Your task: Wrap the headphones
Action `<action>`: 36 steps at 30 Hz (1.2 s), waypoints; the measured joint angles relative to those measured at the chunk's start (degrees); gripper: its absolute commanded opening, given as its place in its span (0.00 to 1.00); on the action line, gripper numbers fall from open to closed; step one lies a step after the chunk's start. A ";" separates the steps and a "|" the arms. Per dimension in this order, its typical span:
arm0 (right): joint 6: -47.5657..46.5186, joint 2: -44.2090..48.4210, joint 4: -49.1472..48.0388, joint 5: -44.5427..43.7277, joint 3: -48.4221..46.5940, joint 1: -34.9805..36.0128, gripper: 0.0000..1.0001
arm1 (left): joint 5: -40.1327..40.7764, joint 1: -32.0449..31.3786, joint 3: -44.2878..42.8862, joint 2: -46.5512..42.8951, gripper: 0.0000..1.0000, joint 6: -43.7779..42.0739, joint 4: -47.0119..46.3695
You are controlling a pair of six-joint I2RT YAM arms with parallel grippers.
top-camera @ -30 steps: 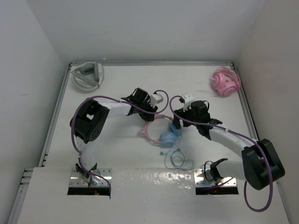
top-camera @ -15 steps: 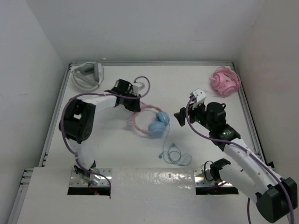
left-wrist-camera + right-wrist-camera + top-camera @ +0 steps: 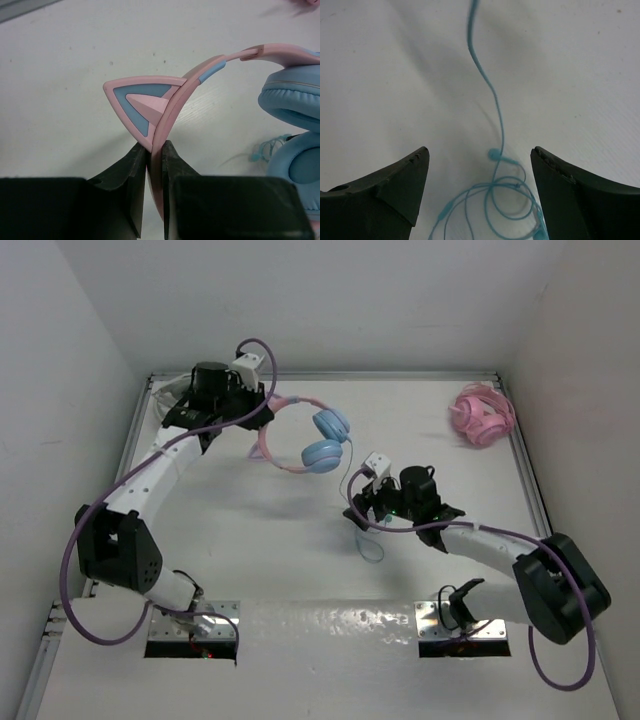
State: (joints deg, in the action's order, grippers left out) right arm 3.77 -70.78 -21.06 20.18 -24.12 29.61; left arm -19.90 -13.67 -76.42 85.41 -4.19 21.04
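Note:
The headphones (image 3: 298,432) have a pink cat-ear headband and two light blue ear cups (image 3: 325,438). They hang lifted at the back centre-left. My left gripper (image 3: 256,412) is shut on the headband (image 3: 154,150) just below a cat ear (image 3: 137,97); the ear cups (image 3: 295,100) show at the right of that view. The thin light blue cable (image 3: 356,502) trails down from the cups to a loose coil (image 3: 507,202) on the table. My right gripper (image 3: 362,512) is open and empty, its jaws (image 3: 479,151) wide apart on either side of the coil, low over the table.
White-grey headphones (image 3: 178,392) lie in the back left corner, close behind my left wrist. An all-pink bundled headset (image 3: 482,415) lies at the back right. Raised rails edge the table on the left (image 3: 118,480) and right (image 3: 532,490).
My left gripper has carried the headphones up and towards the back left. The cable has stretched out. My right gripper has swung left over the cable coil.

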 measured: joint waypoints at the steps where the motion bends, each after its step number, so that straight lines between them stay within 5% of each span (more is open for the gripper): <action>1: -0.35 -0.94 -1.79 -0.35 0.15 0.76 0.82 | -0.24 0.42 -0.09 0.11 0.00 0.22 0.96; 14: 3.93 -24.65 -35.23 -8.20 2.23 3.34 0.80 | -3.85 2.12 -0.61 0.09 0.00 1.46 6.19; 17: 6.64 -29.68 -43.04 -7.98 1.31 4.11 0.55 | -3.85 2.12 -0.61 0.09 0.00 2.10 6.16; 18: 7.39 -30.69 -44.74 -8.04 1.31 4.28 0.29 | -3.85 2.12 -0.61 0.09 0.00 2.36 6.14; 21: 10.14 -32.54 -48.09 -8.31 1.42 4.46 0.03 | -3.85 2.12 -0.61 0.11 0.00 3.04 6.03; 25: 11.91 -31.15 -50.58 -8.37 4.48 4.46 0.00 | -2.93 2.12 0.20 0.09 0.00 3.21 4.35; 29: 10.86 -20.15 -42.14 -7.17 8.26 4.46 0.00 | 0.35 2.12 2.97 0.17 0.00 3.06 1.49; 36: 2.29 -1.31 2.03 -11.54 -7.45 5.07 0.00 | 7.39 1.84 4.26 4.57 0.00 -0.09 -1.53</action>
State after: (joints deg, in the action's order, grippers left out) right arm 6.07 -72.10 -19.03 8.64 -31.57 34.68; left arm -12.51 -11.84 -72.16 89.97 -4.27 19.51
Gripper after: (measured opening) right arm 0.003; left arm 0.119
